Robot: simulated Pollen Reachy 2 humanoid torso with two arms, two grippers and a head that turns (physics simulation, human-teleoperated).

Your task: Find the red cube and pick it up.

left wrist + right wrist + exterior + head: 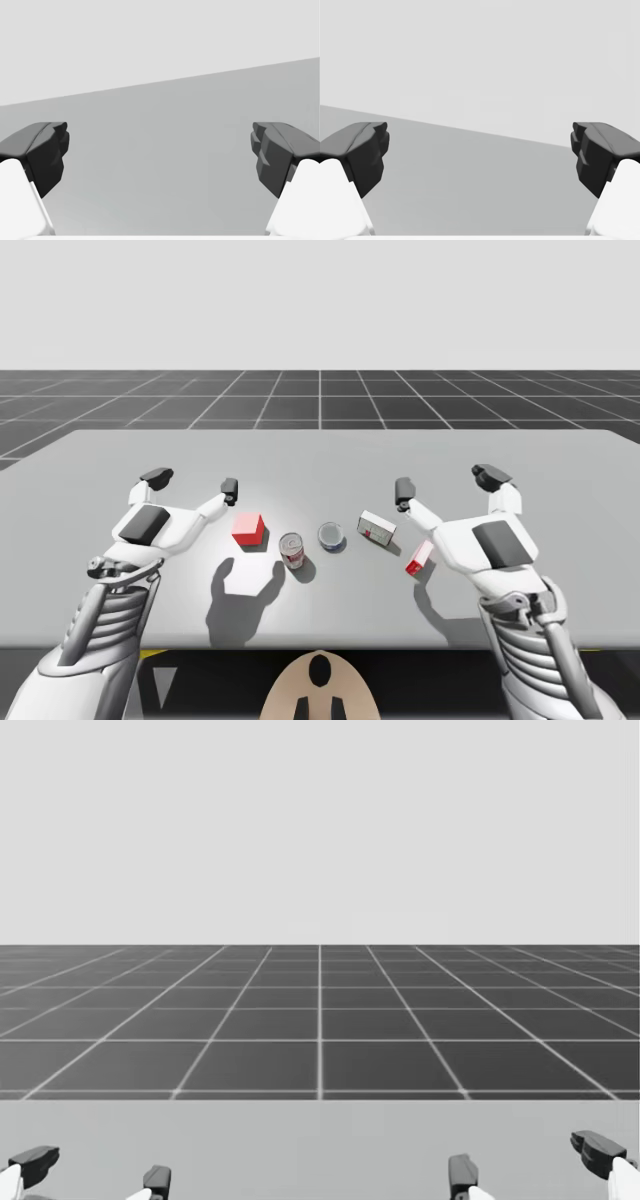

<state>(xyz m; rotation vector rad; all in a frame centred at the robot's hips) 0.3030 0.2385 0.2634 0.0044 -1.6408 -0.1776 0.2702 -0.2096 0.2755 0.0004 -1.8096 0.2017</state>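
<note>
- Fingers spread wide, nothing held: left gripper.
- Same for right gripper: spread, empty.
- Untouched on table: red cube, near left gripper's inner finger, can just beside it.

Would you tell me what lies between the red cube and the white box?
The high view shows two cans there: a red can beside the cube, then a blue can nearer the box.
</note>
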